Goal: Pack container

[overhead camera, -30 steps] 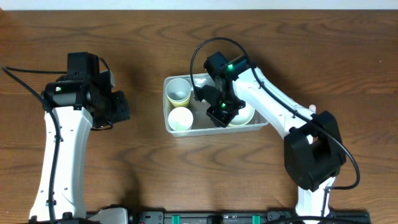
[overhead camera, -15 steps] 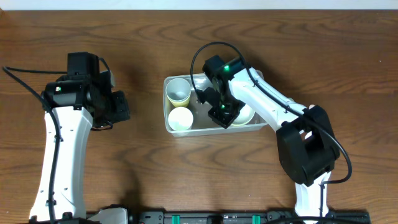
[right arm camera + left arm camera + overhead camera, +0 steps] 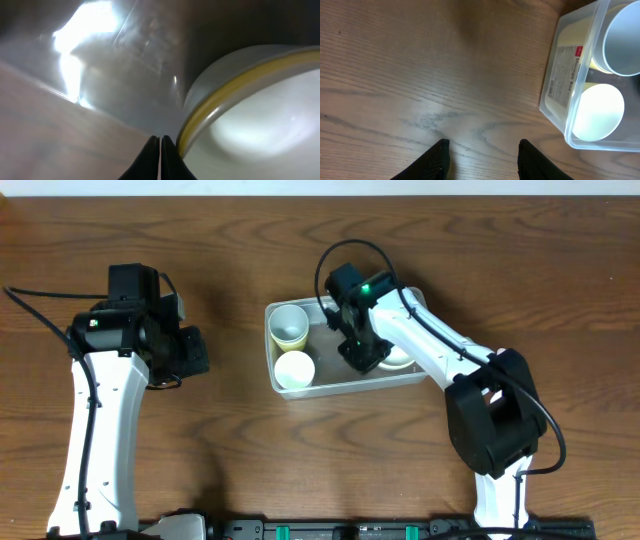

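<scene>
The clear plastic container [image 3: 340, 387] sits mid-table and holds two white cups [image 3: 289, 326] [image 3: 295, 370] and a white bowl with a yellow rim [image 3: 400, 360]. My right gripper [image 3: 362, 358] reaches down inside the container, between the cups and the bowl. Its fingers [image 3: 160, 142] are shut together with nothing between them, right beside the bowl's yellow rim [image 3: 225, 100]. My left gripper [image 3: 195, 352] hovers left of the container over bare wood. It is open and empty [image 3: 482, 150], with the container's wall [image 3: 555, 75] and both cups [image 3: 625, 35] [image 3: 597, 112] at the right of its view.
The wooden table [image 3: 300, 460] also carries a white object, mostly hidden under the right arm. The right arm [image 3: 450, 350] stretches over the container's right end, and the left arm [image 3: 100, 410] runs along the table's left side.
My right gripper has closed fully and shifted slightly inside the container. The container has turned a little, its right end moving away from the front. The left arm has not moved.
</scene>
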Action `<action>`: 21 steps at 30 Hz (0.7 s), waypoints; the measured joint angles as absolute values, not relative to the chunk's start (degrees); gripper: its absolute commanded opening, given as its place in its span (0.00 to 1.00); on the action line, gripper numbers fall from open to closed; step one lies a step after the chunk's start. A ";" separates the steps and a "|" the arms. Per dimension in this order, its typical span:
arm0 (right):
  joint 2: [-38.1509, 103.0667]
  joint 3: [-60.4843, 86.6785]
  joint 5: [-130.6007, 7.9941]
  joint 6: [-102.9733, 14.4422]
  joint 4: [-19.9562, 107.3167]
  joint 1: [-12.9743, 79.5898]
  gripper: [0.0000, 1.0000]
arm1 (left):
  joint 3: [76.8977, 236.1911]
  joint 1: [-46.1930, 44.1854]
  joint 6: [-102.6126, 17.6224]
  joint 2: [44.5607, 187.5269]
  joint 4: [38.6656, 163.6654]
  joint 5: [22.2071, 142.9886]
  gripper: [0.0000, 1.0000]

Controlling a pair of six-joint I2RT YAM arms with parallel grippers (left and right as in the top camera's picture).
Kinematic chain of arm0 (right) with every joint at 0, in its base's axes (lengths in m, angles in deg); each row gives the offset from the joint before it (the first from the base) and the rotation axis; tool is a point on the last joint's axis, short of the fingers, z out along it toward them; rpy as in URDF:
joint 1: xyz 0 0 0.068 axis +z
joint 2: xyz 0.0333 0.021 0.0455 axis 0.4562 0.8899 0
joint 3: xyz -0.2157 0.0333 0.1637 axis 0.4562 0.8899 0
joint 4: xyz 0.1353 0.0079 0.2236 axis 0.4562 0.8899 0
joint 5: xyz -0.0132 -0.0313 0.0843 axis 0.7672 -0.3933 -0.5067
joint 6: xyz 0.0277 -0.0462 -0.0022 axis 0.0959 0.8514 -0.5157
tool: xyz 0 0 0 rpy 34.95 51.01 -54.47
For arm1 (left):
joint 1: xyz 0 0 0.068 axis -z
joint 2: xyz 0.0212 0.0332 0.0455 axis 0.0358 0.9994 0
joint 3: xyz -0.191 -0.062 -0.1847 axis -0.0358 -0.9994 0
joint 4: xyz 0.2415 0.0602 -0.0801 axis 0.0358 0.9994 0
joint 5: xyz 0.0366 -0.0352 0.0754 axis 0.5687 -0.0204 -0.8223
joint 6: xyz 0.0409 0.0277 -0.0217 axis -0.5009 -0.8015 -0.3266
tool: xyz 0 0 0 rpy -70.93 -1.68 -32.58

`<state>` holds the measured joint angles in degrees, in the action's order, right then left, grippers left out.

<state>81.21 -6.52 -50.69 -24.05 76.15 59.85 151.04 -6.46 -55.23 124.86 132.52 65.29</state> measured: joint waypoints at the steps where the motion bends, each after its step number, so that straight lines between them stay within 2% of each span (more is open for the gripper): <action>1: 81.21 -6.52 -50.06 -24.75 75.62 59.63 0.05 | 151.04 -6.46 -55.23 124.86 132.52 65.27 0.45; 17: 81.23 -6.50 -44.83 -29.18 65.90 57.69 0.08 | 151.04 -6.46 -55.23 124.86 132.52 65.27 0.45; 21: 81.23 -6.50 -43.83 -29.80 64.15 57.69 0.05 | 151.04 -6.46 -55.23 124.86 132.52 65.27 0.45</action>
<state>81.23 -6.50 -43.83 -29.80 64.15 57.69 151.04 -6.46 -55.23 124.86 132.52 65.27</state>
